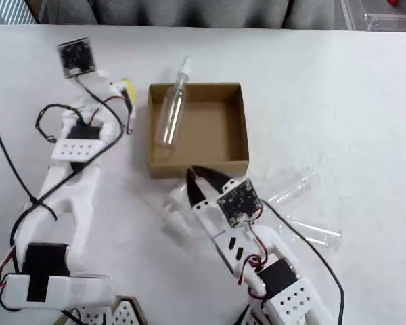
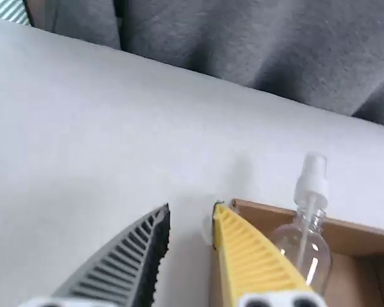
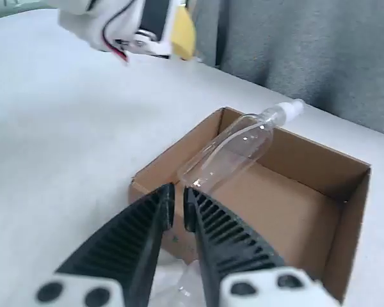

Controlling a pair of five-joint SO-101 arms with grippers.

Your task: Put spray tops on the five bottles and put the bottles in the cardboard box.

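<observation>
One spray bottle (image 1: 170,112) lay in the cardboard box (image 1: 220,132). I had my left jaws part open, empty; right jaws nearly closed, empty.

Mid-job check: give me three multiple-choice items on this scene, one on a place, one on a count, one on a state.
1. Where does the capped bottle lie?
A) in a gripper
B) in the box
C) standing outside the box

2. How many bottles are in the box?
A) five
B) three
C) one

3. The left gripper is:
A) open, empty
B) shut on a bottle
C) shut on a spray top

Answers:
1 B, it leans in the box, its top over the back rim.
2 C, nothing else lies in the box.
3 A, bare table shows between its fingers.
</observation>
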